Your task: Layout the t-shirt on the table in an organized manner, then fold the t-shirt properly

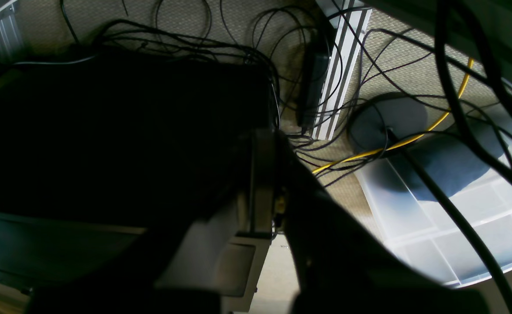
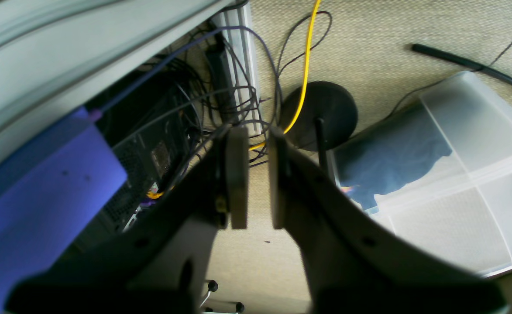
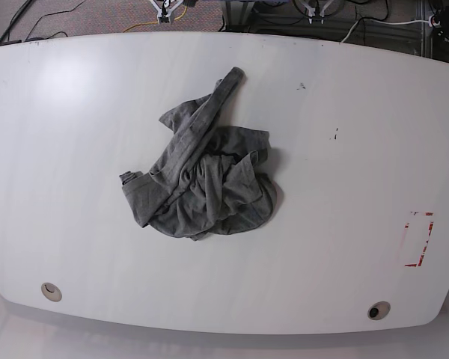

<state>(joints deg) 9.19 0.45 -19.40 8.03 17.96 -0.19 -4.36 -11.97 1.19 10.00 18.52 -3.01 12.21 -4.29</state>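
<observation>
The grey t-shirt (image 3: 202, 183) lies crumpled in a heap near the middle of the white table (image 3: 344, 187), with one strip of cloth stretching toward the far edge. Neither gripper touches it. Both arms hang beyond the table's far edge, over the floor. In the left wrist view my left gripper (image 1: 275, 135) is shut, fingers pressed together with nothing between them. In the right wrist view my right gripper (image 2: 257, 131) shows a narrow gap between its pads (image 2: 237, 174) and holds nothing.
A red tape rectangle (image 3: 419, 239) marks the table's right side, and cable holes (image 3: 51, 291) (image 3: 377, 310) sit near the front corners. Below the grippers are tangled cables, a black round stand base (image 2: 321, 113), a computer tower (image 2: 151, 161) and a clear plastic bin (image 2: 456, 174) with blue cloth.
</observation>
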